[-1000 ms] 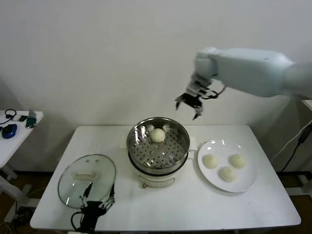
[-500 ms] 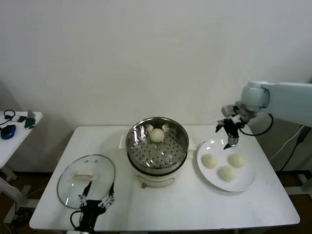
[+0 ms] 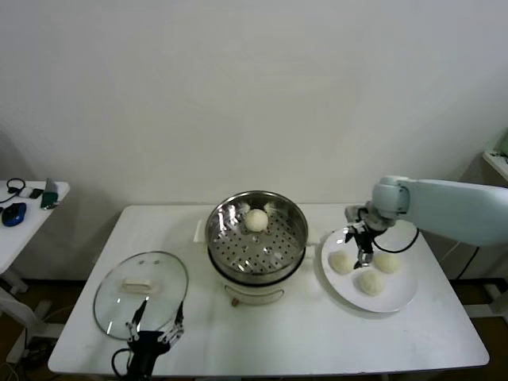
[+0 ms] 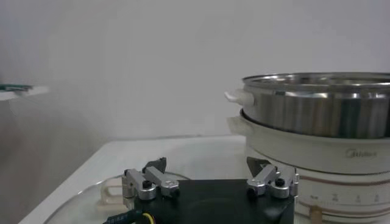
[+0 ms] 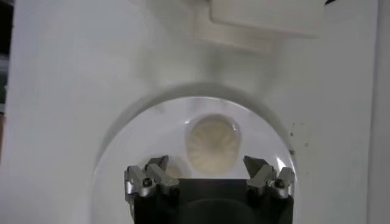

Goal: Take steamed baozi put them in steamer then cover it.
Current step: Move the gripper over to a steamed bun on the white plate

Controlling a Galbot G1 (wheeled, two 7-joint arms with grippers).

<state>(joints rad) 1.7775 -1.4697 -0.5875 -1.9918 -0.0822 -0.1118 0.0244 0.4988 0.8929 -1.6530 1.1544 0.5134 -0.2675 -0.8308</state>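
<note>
The steamer (image 3: 255, 238), a shiny steel basket on a white pot base, stands mid-table with one baozi (image 3: 255, 220) at its far side. Three more baozi lie on a white plate (image 3: 405, 287) to the right: one at the left (image 3: 341, 262), one at the right (image 3: 387, 262), one in front (image 3: 370, 282). My right gripper (image 3: 361, 240) hangs open just above the plate, over the left one. In the right wrist view that baozi (image 5: 212, 144) lies just ahead of the spread jaws (image 5: 206, 163). The glass cover (image 3: 141, 295) lies flat at front left. My left gripper (image 3: 155, 333) stands open at its near edge.
In the left wrist view the steamer's wall (image 4: 317, 109) rises beyond the open jaws (image 4: 207, 165), with the cover's handle (image 4: 113, 190) close by. A small side table (image 3: 24, 208) with a mouse and gadgets stands off to the left. The white table (image 3: 317, 337) ends just before me.
My right arm swung from high above the steamer to the right and came down over the plate. The left arm and all baozi stayed put.
</note>
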